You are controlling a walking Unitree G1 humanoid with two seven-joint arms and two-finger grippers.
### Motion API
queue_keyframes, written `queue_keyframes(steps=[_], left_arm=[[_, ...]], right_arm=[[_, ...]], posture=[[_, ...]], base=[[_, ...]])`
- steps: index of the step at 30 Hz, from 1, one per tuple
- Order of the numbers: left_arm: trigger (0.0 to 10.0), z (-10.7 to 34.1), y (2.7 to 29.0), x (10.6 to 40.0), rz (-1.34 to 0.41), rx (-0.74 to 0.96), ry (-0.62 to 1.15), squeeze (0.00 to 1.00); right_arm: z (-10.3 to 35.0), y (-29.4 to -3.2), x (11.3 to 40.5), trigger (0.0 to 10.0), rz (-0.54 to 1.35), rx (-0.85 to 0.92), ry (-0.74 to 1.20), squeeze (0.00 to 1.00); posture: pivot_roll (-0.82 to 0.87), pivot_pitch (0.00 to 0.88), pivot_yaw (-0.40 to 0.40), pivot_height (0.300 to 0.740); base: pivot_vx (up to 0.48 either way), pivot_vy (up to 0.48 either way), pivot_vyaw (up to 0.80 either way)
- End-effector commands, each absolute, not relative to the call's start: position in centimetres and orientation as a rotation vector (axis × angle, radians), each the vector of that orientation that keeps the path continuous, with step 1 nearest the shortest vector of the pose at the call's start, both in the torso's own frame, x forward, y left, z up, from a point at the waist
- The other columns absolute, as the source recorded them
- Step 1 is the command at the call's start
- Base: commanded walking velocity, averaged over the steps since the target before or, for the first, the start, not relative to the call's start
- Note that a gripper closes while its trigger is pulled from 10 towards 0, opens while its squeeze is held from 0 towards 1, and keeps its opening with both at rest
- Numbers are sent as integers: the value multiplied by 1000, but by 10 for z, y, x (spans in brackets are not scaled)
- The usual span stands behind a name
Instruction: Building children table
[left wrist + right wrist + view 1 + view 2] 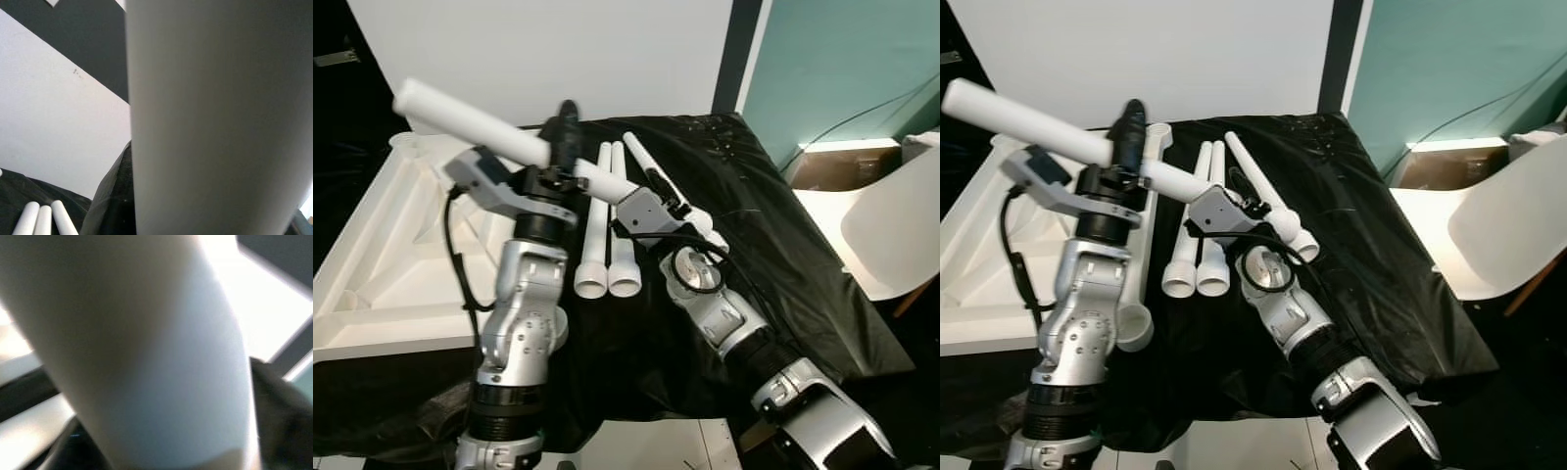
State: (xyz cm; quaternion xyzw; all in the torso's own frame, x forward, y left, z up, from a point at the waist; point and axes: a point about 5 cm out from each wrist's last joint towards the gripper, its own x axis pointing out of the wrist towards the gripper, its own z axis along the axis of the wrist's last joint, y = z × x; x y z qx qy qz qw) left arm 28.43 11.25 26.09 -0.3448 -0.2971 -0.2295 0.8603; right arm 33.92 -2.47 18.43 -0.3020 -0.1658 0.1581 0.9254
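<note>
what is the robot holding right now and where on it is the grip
A white table leg, held in the air. The left gripper clamps it near the middle; the right gripper is at its lower end, though its hold there cannot be told.

head stereo downward, wrist cameras close-up

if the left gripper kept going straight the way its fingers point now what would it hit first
Nothing solid at once: the left gripper, shut on the raised white table leg, points up and away. The white wall panel lies beyond, though depth is unclear.

table leg (470, 125): matt white plastic | cloth (783, 255): black, glossy, wrinkled
</note>
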Motion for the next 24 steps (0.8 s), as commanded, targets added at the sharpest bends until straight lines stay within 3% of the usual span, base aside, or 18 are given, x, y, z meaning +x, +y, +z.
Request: queue_keyframes(steps=[1,3,4,5,9,14,15,17,18,24], left_arm=[[0,263,101,280,-608,-696,-649,0],[0,263,101,280,-608,-693,-650,0],[0,263,102,280,-606,-689,-651,0],[0,263,102,280,-605,-686,-651,0],[0,262,103,280,-604,-682,-651,0],[0,262,102,281,-616,-657,-646,0],[0,262,101,281,-620,-650,-644,0],[0,262,101,281,-622,-646,-643,0],[0,262,100,282,-623,-645,-642,0],[0,262,100,282,-619,-643,-644,0]], right_arm=[[200,-20,340,10000,430,-589,-332,1000],[204,-22,339,10000,462,-587,-321,1000],[206,-23,339,10000,488,-579,-305,627],[208,-27,339,10000,522,-587,-282,0],[208,-32,338,10000,558,-589,-245,0],[203,-56,337,10000,704,-645,-106,0],[202,-61,337,4941,722,-664,-89,0],[201,-64,338,4941,739,-683,-76,0],[200,-67,338,0,751,-694,-62,0],[196,-68,339,0,768,-693,-21,0]], posture=[[-24,0,8,740],[-25,0,8,740],[-25,0,8,740],[-26,0,8,740],[-28,0,9,740],[-35,0,13,740],[-37,0,15,740],[-37,0,15,740],[-37,0,17,740],[-31,0,16,740]], base=[[0,0,0],[0,0,0],[0,0,0],[0,0,0],[0,0,0],[0,0,0],[0,0,0],[0,0,0],[0,0,0],[0,0,0]])
